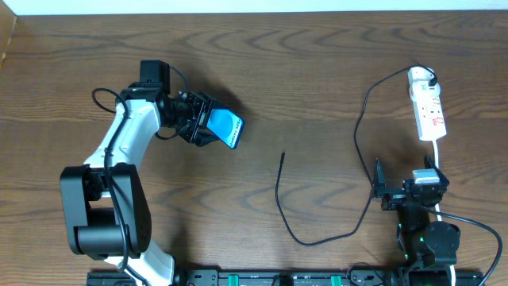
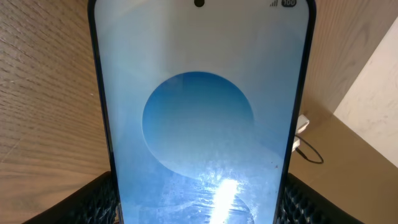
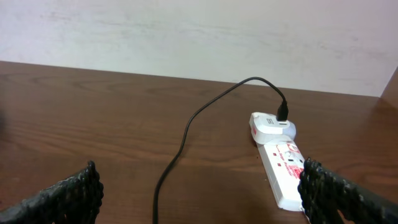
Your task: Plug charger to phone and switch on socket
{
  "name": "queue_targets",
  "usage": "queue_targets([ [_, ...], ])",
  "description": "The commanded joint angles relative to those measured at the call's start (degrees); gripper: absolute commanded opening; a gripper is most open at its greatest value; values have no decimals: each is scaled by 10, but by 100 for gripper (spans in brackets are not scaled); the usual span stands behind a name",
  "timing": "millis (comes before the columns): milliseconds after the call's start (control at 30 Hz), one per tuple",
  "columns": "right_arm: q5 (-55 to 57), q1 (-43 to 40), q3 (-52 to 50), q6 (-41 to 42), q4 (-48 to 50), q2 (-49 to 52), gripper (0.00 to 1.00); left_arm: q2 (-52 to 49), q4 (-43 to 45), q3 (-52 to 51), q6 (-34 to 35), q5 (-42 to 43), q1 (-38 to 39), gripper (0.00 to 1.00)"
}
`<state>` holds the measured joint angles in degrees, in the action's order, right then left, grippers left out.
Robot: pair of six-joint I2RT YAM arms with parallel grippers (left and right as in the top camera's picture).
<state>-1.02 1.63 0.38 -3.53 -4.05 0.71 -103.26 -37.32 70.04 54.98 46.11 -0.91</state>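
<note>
My left gripper (image 1: pixel 208 127) is shut on the phone (image 1: pixel 228 129), which sticks out of it to the right, tilted. In the left wrist view the phone's blue screen (image 2: pixel 199 112) fills the frame, and a black finger (image 2: pixel 93 199) presses on each long edge. The charger (image 1: pixel 279 199) lies loose across the middle of the table, its connector tip (image 1: pixel 283 155) free on the wood right of the phone. Its far end is plugged in at the top of the white socket (image 1: pixel 429 107). My right gripper (image 1: pixel 406 191) stands open just below the socket (image 3: pixel 283 177), with nothing between its fingers.
The black cable (image 3: pixel 183 140) runs across the wood beside the right gripper and up to a white adapter (image 3: pixel 272 126) on the strip. The socket's white lead (image 1: pixel 438 155) passes close by the right gripper. A pale wall rises behind the table's far edge.
</note>
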Motion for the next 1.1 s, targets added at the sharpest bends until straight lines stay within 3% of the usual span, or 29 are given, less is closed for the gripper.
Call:
queue_targets([
  [0,5,-1,0,5,-3,-3,99,20,-2,6,-14,3,2,7],
  [567,39,-2,0,-4,10,-3,99,20,36,6,-14,3,2,7],
  [900,-2,-1,7,15,128,-3,99,20,38,6,-14,10,2,7],
  [1067,-26,-2,61,48,80,9,99,20,51,6,-14,12,6,7],
])
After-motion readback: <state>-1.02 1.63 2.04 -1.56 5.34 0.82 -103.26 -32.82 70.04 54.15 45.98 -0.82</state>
